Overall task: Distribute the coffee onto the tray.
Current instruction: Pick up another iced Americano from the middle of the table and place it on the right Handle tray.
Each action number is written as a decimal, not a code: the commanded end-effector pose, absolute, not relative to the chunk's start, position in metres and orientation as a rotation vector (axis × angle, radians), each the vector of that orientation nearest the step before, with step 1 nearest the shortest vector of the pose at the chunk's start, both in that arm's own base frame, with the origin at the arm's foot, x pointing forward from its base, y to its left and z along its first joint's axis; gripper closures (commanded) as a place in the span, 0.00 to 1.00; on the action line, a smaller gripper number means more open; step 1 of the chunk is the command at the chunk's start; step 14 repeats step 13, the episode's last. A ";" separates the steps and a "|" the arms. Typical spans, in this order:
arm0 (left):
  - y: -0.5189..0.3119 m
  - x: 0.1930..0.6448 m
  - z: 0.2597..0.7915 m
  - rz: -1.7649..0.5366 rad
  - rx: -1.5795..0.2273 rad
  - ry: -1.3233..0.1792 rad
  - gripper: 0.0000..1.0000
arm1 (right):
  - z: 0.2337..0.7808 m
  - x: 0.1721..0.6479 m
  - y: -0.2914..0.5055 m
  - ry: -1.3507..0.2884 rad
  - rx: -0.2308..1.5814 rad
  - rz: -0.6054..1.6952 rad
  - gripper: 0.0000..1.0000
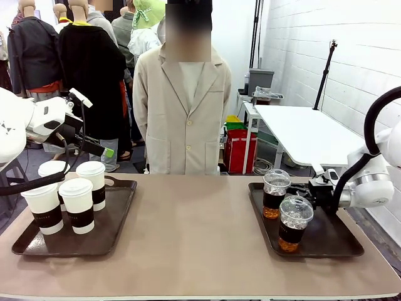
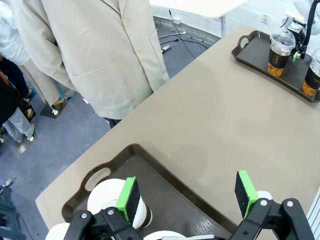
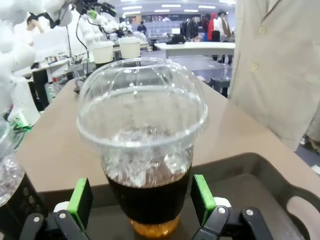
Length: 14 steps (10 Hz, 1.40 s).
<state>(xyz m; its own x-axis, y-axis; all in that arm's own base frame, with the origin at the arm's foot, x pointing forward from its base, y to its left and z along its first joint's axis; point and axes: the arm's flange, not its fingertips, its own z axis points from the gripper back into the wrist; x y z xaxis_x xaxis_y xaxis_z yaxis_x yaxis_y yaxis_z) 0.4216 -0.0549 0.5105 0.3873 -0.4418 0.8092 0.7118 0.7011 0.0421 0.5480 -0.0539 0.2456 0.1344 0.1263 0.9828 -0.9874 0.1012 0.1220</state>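
Left tool (image 2: 189,198) hangs with jaws wide apart at the bottom, over a dark tray (image 2: 165,195) holding white lidded cups (image 2: 107,197). Two dome-lidded cups (image 2: 280,49) sit on another tray (image 2: 252,47) upper right, across the bench (image 2: 215,120).

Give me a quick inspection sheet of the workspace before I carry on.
Surface: tan table, bare between two dark trays.
Job's things: four white lidded cups on the left tray; two clear dome-lidded cups, far and near, on the right tray.
Clutter: nothing seen on the table.
Grippers: left pincer open, raised above the left tray; right pincer open, pads either side of the far clear cup, apart from it.
Cables: black cable along the left arm; leads on the floor.
Surroundings: person in a beige coat at the far side; white table behind.
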 end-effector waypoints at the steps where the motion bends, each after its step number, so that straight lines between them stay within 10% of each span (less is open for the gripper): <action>1: -0.054 0.422 0.509 -0.750 -0.343 -0.906 0.00 | 0.255 0.530 -0.068 -1.075 1.079 1.048 0.00; 14: -0.054 0.422 0.509 -0.750 -0.343 -0.906 0.00 | 0.249 0.513 -0.112 -1.094 1.029 0.985 0.00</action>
